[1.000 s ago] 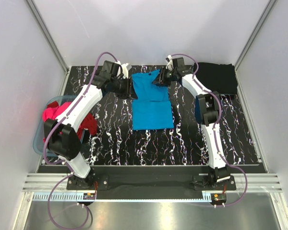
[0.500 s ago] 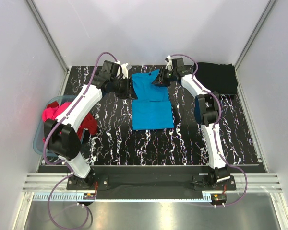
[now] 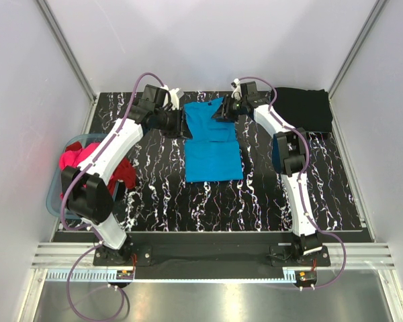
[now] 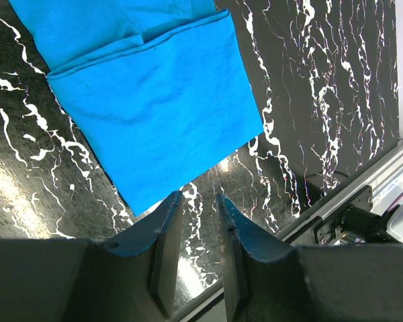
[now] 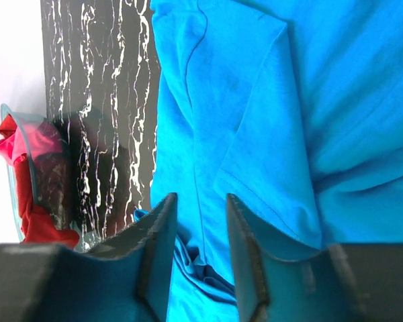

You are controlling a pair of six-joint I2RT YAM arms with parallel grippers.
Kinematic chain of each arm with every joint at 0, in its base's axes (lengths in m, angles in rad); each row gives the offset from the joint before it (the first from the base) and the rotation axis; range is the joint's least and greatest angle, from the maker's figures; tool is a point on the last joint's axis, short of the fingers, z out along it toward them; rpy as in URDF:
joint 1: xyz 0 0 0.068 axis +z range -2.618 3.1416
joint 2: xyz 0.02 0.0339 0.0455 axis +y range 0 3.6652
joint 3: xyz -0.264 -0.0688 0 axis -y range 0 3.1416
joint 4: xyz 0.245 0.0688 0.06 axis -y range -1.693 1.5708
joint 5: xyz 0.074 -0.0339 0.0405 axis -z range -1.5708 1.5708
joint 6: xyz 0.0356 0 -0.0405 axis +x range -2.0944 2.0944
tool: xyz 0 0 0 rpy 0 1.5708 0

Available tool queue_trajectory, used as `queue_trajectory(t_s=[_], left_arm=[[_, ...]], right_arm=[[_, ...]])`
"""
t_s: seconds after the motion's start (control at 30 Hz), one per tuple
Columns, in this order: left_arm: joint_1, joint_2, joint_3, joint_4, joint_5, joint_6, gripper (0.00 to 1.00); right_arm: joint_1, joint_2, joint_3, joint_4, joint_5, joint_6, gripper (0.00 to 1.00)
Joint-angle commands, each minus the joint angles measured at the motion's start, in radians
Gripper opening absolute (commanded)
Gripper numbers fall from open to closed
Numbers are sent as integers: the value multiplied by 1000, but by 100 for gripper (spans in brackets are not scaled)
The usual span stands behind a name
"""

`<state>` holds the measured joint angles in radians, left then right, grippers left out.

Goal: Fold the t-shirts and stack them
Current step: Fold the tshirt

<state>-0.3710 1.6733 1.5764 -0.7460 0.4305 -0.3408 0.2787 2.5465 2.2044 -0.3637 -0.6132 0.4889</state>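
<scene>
The turquoise t-shirt (image 3: 211,142) lies flat at the table's middle, its lower half folded up; it also shows in the left wrist view (image 4: 154,100) and the right wrist view (image 5: 255,100). My left gripper (image 3: 183,125) sits at the shirt's upper left edge, and in its wrist view (image 4: 197,196) the jaws stand slightly apart with bare table between them. My right gripper (image 3: 223,111) is over the shirt's upper right part. Its jaws (image 5: 199,196) are open, with a small bunch of turquoise cloth between them. A black t-shirt (image 3: 307,109) lies folded at the back right.
A translucent pale-blue tub (image 3: 56,196) stands at the left edge and holds pink and red shirts (image 3: 77,158), which spill over its rim; they also show in the right wrist view (image 5: 25,141). White walls close in the black marbled table (image 3: 269,194). A metal rail (image 3: 208,255) runs along the front.
</scene>
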Motion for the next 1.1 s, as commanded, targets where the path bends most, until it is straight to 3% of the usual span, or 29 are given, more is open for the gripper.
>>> queue_trajectory(t_s=[0.0, 0.03, 0.17, 0.43, 0.6, 0.7, 0.8, 0.93, 1.07], left_arm=[[9, 2, -1, 34, 24, -7, 31], [7, 2, -1, 33, 24, -6, 31], [9, 5, -3, 34, 19, -7, 32], [9, 17, -10, 37, 5, -6, 33], [7, 40, -13, 40, -33, -6, 33], [18, 78, 4, 42, -84, -4, 34], [43, 167, 51, 40, -76, -1, 35], [53, 244, 105, 39, -182, 29, 38], [53, 339, 157, 42, -185, 55, 38]], right_arm=[[8, -60, -9, 29, 6, -21, 39], [7, -60, -12, 26, 12, -23, 26], [-7, -60, -58, 28, 33, -30, 3], [-42, -49, -133, 29, 87, -41, 0], [-59, -55, -132, 31, 21, -39, 2], [-65, -107, -124, 29, -49, -36, 8], [-70, -182, -136, 25, -105, -45, 21], [-79, -282, -253, 19, -122, -76, 34], [-90, -342, -396, -12, -108, -151, 39]])
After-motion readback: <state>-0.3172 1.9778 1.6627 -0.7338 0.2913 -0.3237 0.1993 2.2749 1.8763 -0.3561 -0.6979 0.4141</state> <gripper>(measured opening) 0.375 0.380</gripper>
